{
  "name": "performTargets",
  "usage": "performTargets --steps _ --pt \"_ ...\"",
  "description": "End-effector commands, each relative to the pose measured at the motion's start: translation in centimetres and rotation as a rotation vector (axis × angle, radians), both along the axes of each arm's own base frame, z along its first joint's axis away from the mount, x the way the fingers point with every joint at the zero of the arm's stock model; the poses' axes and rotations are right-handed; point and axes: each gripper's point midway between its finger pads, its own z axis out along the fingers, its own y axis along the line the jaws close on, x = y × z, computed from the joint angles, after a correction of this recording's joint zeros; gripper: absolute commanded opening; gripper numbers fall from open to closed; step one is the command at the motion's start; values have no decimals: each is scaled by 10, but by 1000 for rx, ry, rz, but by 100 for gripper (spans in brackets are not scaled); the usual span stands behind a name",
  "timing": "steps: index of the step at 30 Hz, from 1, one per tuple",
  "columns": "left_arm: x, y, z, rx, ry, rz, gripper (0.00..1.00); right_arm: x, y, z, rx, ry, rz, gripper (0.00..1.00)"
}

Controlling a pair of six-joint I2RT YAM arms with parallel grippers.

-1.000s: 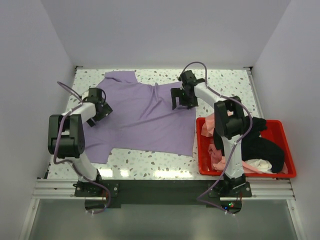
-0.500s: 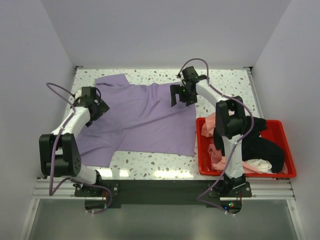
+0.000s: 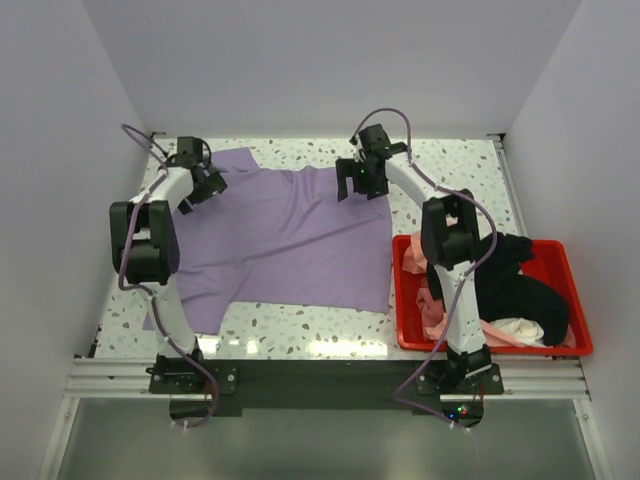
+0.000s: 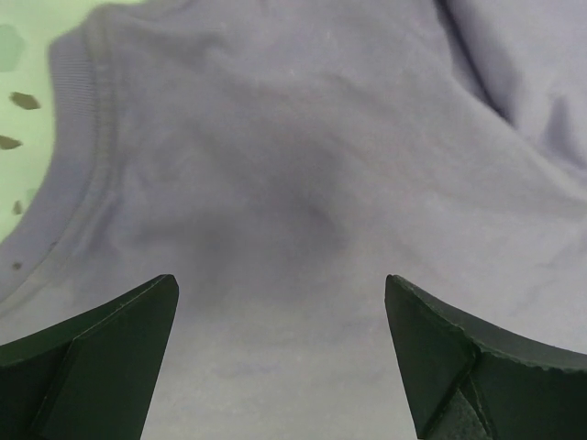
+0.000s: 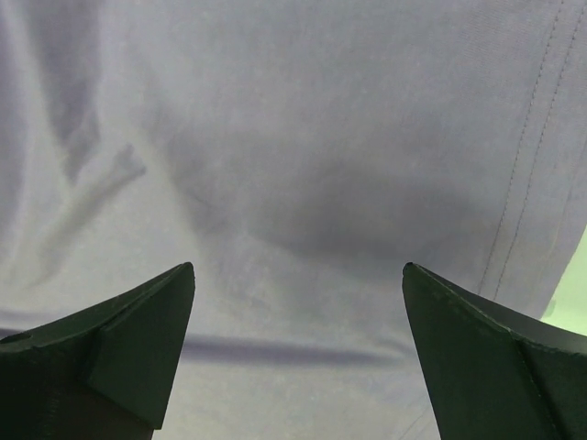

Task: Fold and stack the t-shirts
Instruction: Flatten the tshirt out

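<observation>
A large lavender-purple t-shirt (image 3: 280, 240) lies spread flat on the speckled table. My left gripper (image 3: 207, 187) is open over its far left part, near the ribbed neckline; the cloth (image 4: 293, 183) fills the left wrist view between the jaws. My right gripper (image 3: 358, 187) is open over the shirt's far right corner, with cloth (image 5: 303, 165) and a stitched hem (image 5: 532, 147) between its jaws. Salmon-pink (image 3: 432, 305), black (image 3: 515, 290) and white (image 3: 520, 328) shirts lie bunched in the red bin.
The red plastic bin (image 3: 575, 300) stands at the right front of the table. White walls close in the table at the back and both sides. Bare speckled table (image 3: 450, 170) shows at the far right and along the front edge (image 3: 300, 325).
My left gripper has moved from the shirt's left side toward the far left corner. My right gripper has shifted slightly farther back and left. The shirt's top edge has spread flatter.
</observation>
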Motion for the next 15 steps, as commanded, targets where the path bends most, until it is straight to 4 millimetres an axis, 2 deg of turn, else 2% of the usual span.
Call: performTargets --steps 1,5,8,9,11,13,14,15 --pt "20 -4 2 -1 -12 -95 100 12 -9 -4 -53 -15 -11 99" --pt "30 -1 -16 10 19 -119 100 16 -10 -18 -79 6 -19 99" --pt "31 2 -42 20 85 -118 100 19 -9 -32 -80 23 -17 99" --pt "37 3 -42 23 82 -118 100 18 -10 -36 -85 32 -16 99" --pt "37 5 -57 24 118 -119 100 23 -11 -45 -100 39 -24 99" --pt "44 10 -58 28 119 -103 100 28 -12 -47 -112 34 -20 99" --pt "45 10 -67 24 134 -103 100 29 -13 -55 -124 40 -21 99" --pt "53 11 -65 16 117 -106 100 35 -13 -53 -124 24 -24 99"
